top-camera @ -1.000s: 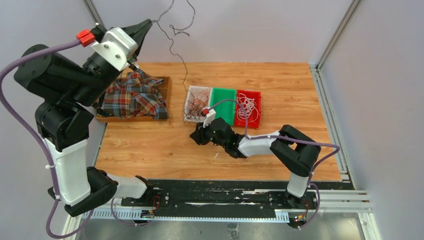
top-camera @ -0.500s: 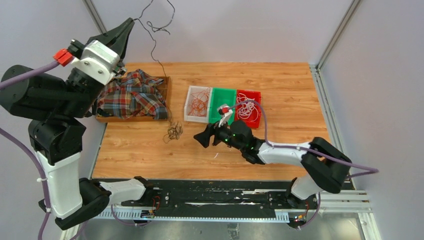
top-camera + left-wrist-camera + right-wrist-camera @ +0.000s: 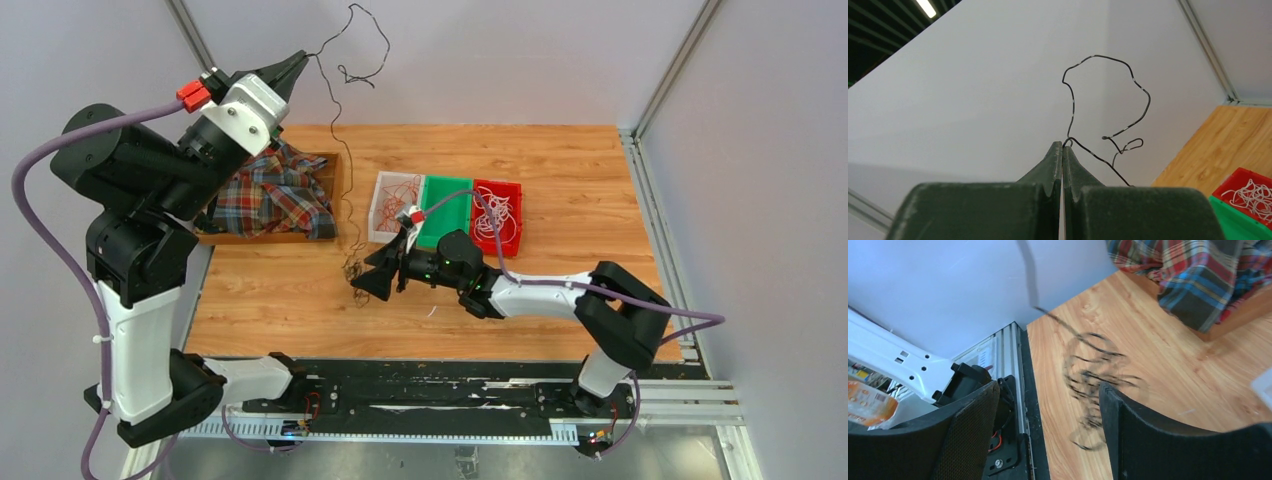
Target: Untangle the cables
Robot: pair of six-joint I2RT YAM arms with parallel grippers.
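Top external view: upper left, the left end effector [image 3: 292, 68] pinches a black cable [image 3: 1073, 107]. Its knotted lump [image 3: 355, 273] hangs mid-frame, just beyond the spread fingers of the right end effector [image 3: 378, 268]. Other cables [image 3: 396, 208] lie in bins [image 3: 447, 215]. I think the lump is not yet loose.

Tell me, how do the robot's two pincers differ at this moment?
The left pincer is shut, its jaws pinching one end of a dark cable; the right pincer is open and grips nothing. The left pincer is up high above the table, while the right pincer sits lower, clear of the wood. The cable loops up from the left pincer's tips, and its tangled lower end hangs just ahead of the right pincer. Both have dark fingers.
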